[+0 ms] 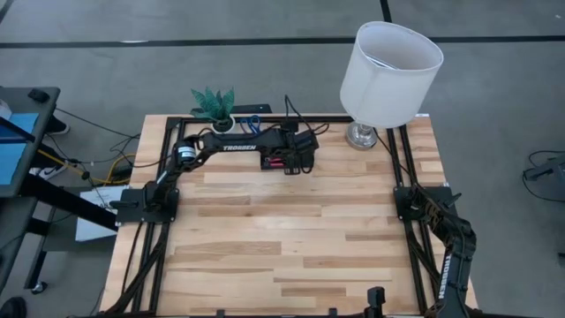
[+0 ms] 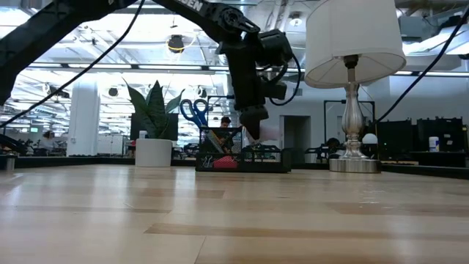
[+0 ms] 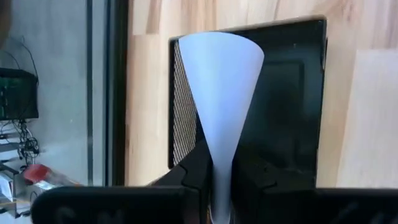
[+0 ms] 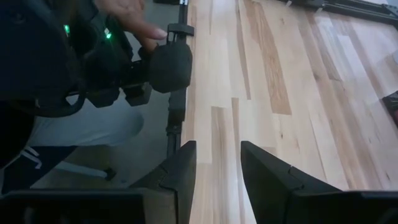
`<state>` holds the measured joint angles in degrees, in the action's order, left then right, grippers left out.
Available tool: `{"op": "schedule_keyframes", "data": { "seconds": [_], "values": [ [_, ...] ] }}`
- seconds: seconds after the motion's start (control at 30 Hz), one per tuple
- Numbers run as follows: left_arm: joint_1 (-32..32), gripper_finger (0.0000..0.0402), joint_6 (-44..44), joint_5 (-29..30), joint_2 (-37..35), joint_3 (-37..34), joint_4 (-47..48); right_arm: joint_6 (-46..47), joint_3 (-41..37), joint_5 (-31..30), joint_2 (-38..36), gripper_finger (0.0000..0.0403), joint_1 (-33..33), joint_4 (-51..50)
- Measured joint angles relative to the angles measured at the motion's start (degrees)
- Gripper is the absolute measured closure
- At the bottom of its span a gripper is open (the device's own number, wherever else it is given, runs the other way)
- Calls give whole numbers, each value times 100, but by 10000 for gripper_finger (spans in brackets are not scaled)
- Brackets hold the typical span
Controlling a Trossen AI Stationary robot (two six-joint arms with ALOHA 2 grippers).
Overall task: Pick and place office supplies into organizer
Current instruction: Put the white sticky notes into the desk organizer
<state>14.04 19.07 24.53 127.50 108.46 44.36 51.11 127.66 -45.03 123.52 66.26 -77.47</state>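
While my left claw [image 3: 221, 186] pinched the lavender note pad [image 3: 221, 93] above the black organizer [image 3: 298, 93], my right claw [image 4: 217, 168] waited half open.

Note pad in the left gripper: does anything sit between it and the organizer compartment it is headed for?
Nothing visible does. The left gripper pinches the pale note pad edge-on directly above an open compartment of the black organizer, and the part of that compartment the left wrist view shows looks bare. The right gripper waits open at the near right corner.

Pale lavender note pad [image 3: 219, 93], black mesh organizer [image 3: 292, 99], blue scissors [image 2: 194, 111]
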Motion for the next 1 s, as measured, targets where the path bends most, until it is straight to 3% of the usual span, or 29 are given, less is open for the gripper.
{"op": "schedule_keyframes", "data": {
  "seconds": [0.27, 0.73, 1.0],
  "values": [
    [-71, 358, 160, 309, 302, -8, 31, 0, 0, 19, 0, 285, -2, 2],
    [-146, 255, 284, 302, 302, 3, -200, -2, 0, 20, 0, 285, -2, 2],
    [-149, 222, 126, 310, 302, 1, -107, -1, 0, 23, 0, 285, -2, 46]
  ]
}}
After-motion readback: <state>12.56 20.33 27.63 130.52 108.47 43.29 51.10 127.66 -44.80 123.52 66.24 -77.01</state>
